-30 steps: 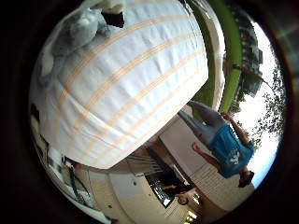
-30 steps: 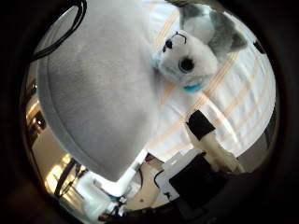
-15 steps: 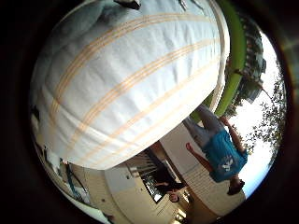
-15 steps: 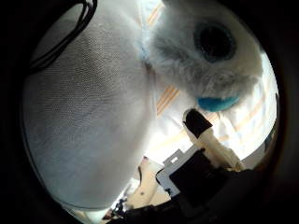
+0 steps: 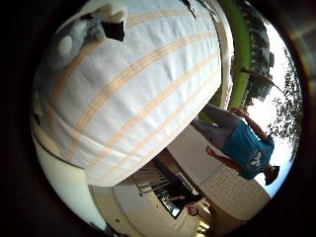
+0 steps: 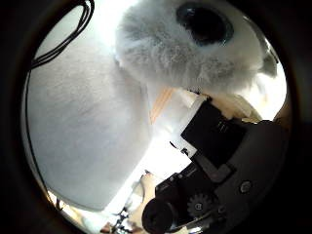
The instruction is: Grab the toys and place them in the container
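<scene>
My hand point(image 6: 214, 161) is right up against a fluffy white toy point(image 6: 195, 44) with a big dark eye, and its black and white fingers point(image 6: 209, 122) bend in under the fur and touch it. I cannot tell if they are clamped on it. The toy lies on a white cloth with orange stripes point(image 5: 143, 89), beside a big pale grey container point(image 6: 83, 126). Far off, past the cloth's edge, I see green grass point(image 5: 242, 64).
</scene>
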### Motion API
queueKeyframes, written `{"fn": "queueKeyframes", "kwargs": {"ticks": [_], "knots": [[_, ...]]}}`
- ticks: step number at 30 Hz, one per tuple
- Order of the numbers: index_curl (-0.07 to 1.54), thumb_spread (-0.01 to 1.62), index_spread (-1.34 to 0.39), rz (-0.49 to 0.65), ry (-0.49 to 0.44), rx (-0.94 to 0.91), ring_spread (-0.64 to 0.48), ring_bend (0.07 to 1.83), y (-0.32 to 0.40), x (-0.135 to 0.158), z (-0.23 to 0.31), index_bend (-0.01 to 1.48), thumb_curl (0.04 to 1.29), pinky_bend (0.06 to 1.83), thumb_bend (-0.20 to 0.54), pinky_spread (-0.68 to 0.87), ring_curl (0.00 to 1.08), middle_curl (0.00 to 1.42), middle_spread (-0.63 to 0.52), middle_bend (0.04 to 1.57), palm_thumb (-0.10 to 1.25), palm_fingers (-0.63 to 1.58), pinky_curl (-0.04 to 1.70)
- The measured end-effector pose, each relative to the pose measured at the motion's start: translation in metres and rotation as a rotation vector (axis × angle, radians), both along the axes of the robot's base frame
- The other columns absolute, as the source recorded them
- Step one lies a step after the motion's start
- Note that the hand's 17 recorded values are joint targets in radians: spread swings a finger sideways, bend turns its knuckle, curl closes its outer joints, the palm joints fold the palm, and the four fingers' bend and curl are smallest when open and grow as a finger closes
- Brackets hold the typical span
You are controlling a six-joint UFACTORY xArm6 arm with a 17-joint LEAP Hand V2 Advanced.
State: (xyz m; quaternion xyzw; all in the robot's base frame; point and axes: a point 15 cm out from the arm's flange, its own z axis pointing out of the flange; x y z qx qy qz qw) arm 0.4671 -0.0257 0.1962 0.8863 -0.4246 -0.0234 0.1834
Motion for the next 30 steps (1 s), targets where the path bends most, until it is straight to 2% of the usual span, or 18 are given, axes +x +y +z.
{"fn": "queueKeyframes", "kwargs": {"ticks": [4,10,15,18,22,24,28,30], "knots": [[-0.01,1.09,-0.68,-0.035,-0.063,0.002,-0.05,1.23,-0.014,-0.009,0.047,0.32,0.49,1.0,0.003,0.36,0.79,0.85,-0.24,1.0,1.01,1.06,0.91],[-0.02,1.14,-0.83,-0.077,-0.076,0.048,-0.09,1.27,-0.017,-0.054,0.12,0.46,0.55,1.1,-0.013,0.32,0.84,0.96,-0.25,1.07,1.02,0.99,1.05],[-0.01,1.15,-0.94,-0.073,-0.124,0.171,-0.11,1.29,0.011,-0.089,0.187,0.58,0.59,1.15,-0.016,0.29,0.87,1.02,-0.26,1.09,1.0,0.95,1.12],[-0.01,1.15,-0.97,-0.013,-0.15,0.271,-0.12,1.3,0.058,-0.105,0.222,0.62,0.6,1.17,-0.015,0.28,0.88,1.04,-0.26,1.1,1.0,0.94,1.14],[-0.01,1.15,-1.0,0.019,-0.114,0.383,-0.12,1.31,0.137,-0.122,0.225,0.66,0.61,1.18,-0.016,0.27,0.89,1.06,-0.26,1.11,0.99,0.92,1.16],[-0.01,1.15,-1.02,0.059,-0.047,0.37,-0.13,1.31,0.19,-0.13,0.201,0.69,0.62,1.19,-0.019,0.27,0.89,1.07,-0.26,1.12,0.98,0.91,1.17],[-0.01,1.17,-1.04,0.013,-0.078,0.37,-0.13,1.33,0.211,-0.108,0.18,0.73,0.61,1.19,-0.032,0.26,0.9,1.09,-0.26,1.1,0.92,0.86,1.19],[0.02,1.18,-0.99,-0.006,-0.021,0.343,-0.1,1.29,0.213,-0.107,0.157,0.8,0.6,1.14,-0.04,0.26,0.87,1.07,-0.25,1.06,0.88,0.89,1.17]]}}
